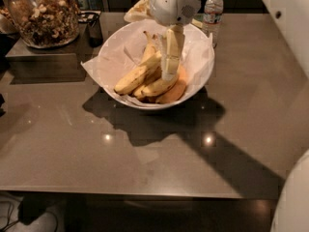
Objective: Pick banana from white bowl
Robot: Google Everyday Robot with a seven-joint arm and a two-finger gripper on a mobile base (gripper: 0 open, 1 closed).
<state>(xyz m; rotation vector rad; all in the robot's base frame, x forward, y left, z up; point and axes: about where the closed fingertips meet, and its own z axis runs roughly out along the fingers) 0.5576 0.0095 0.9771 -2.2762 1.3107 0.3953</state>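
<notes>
The wide white bowl [200, 74], lined with crinkled white paper, stands on the table at the upper middle of the camera view. Several yellow bananas [133, 79] lie in it, stems pointing to the back, with a more orange one [175, 92] at their right. My white gripper [169, 75] hangs at a slant from above over the bowl. Its lower end is still above the bananas, not touching them. The bananas rest in the bowl.
A glass jar of nuts [46, 16] stands on a raised block at back left, with a dark cup [94, 28] beside it. A water bottle [214, 8] stands behind the bowl. The brown table [145, 153] ends at a front edge. My white body [294, 202] shows at lower right.
</notes>
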